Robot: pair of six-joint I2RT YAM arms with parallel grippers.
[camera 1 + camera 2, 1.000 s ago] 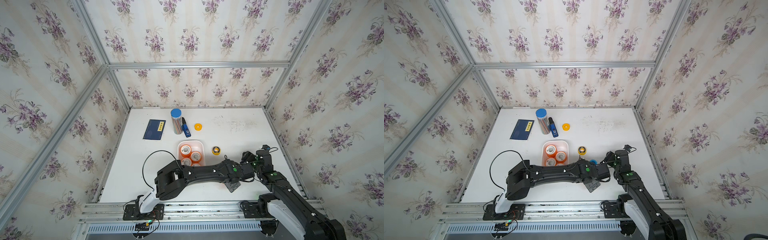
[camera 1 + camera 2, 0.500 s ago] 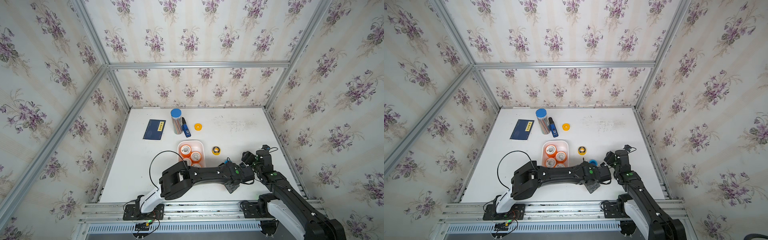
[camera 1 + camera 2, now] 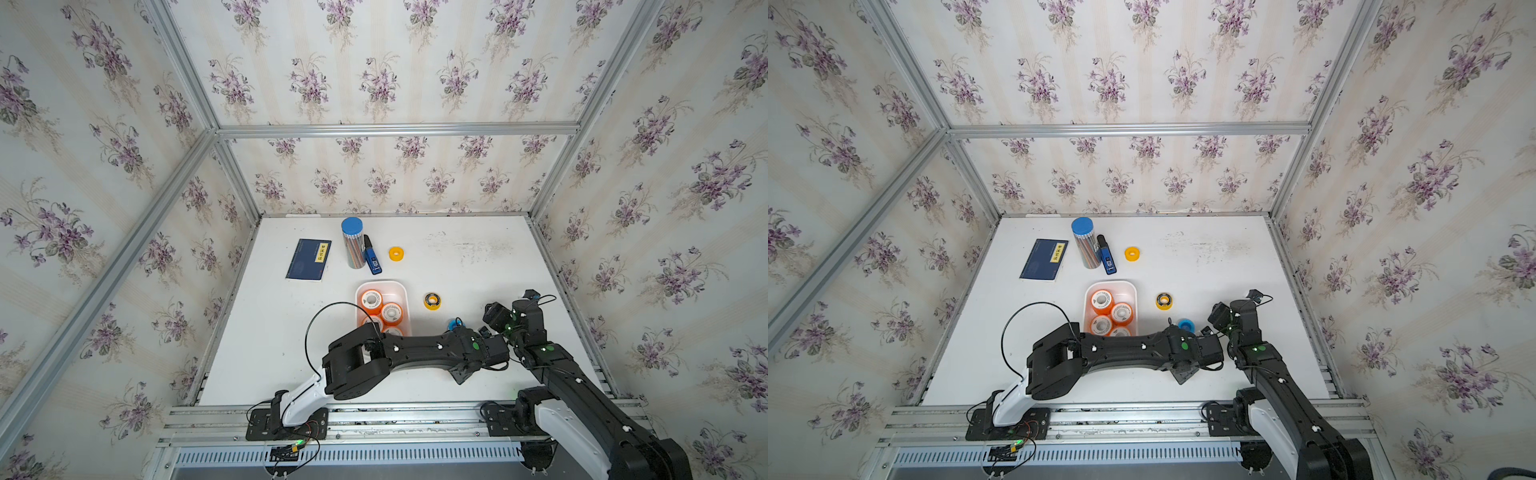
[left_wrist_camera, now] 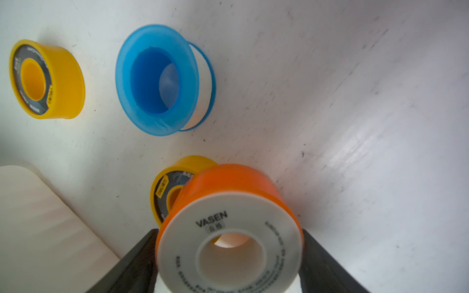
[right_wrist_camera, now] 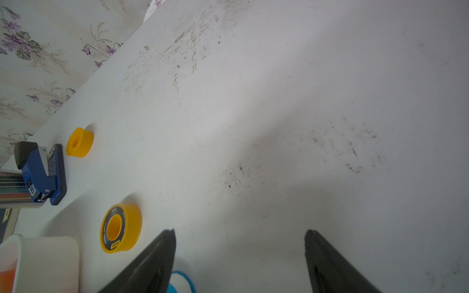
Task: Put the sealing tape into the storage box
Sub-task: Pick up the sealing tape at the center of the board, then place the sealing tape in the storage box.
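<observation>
My left gripper (image 4: 229,231) is closing on an orange sealing tape roll (image 4: 228,182) with a white face, and both fingers are at its sides. The left arm (image 3: 419,353) hides that roll in both top views. Just behind it lies a yellow roll with a black label (image 4: 165,187). Further off are a blue roll (image 4: 157,81) and another yellow labelled roll (image 4: 47,78). The white storage box (image 3: 401,287) holds several orange rolls (image 3: 372,301). My right gripper (image 5: 239,232) hangs open over bare table, with the blue roll (image 5: 181,281) beside one finger.
At the back of the table lie a dark blue booklet (image 3: 308,259), a tube of pencils with a blue cap (image 3: 352,245), a blue stapler (image 3: 372,261) and a plain yellow roll (image 3: 396,253). Floral walls close in three sides. The two arms nearly meet at the front right.
The left arm has come down a little, and its jaws have begun to close from wide open around the orange roll. The right arm has stayed where it was.
</observation>
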